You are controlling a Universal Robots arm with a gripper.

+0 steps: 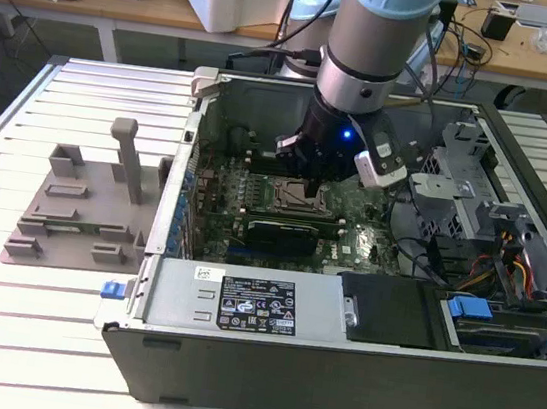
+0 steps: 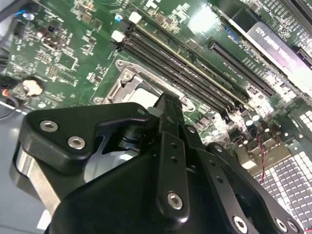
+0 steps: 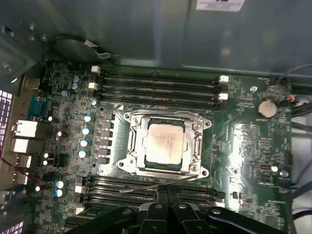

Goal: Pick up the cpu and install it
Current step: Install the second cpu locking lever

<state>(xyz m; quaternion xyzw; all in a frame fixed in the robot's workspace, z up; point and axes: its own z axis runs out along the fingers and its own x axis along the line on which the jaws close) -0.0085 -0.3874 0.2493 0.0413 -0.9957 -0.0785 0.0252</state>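
The cpu (image 3: 165, 142) is sitting in the motherboard (image 3: 243, 146) socket (image 3: 165, 171), just at twelve o'clock from the hand (image 3: 168, 214); can't tell the hand's opening, labels unreadable.

Your exterior view looks down from above and outside the open computer case (image 1: 334, 354), taking in the arm, the slatted table (image 1: 34, 334) and the benches behind. Your first wrist view faces almost straight down, close over the motherboard (image 3: 243, 141), with the socket frame (image 3: 165, 141) near centre. Your second wrist view looks obliquely past the gripper (image 2: 168, 105) body, closer still. Both wrist views share the socket frame (image 2: 124, 87) and memory slots (image 3: 161, 85).
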